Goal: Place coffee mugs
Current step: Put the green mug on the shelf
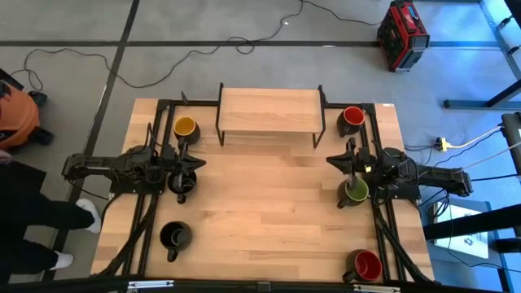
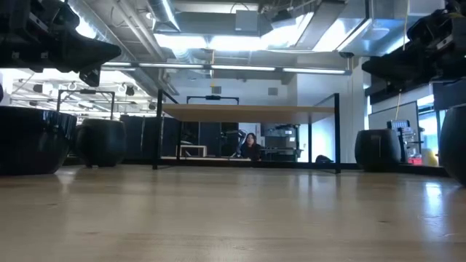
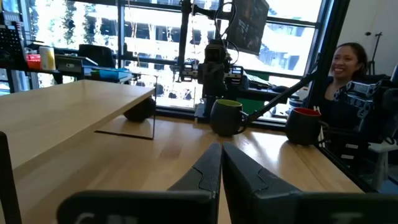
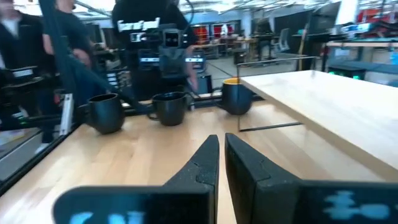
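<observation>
Both hands hover clenched and empty over the pale wood-plank bench point(image 1: 260, 212): left hand point(image 1: 198, 163) at the left edge, right hand point(image 1: 332, 160) at the right. A wooden shelf point(image 1: 269, 111) on thin black legs stands at the far side. Six glossy black coffee mugs point(image 1: 186, 128) line both edges, three per side; one left mug sits partly hidden under the arm.
</observation>
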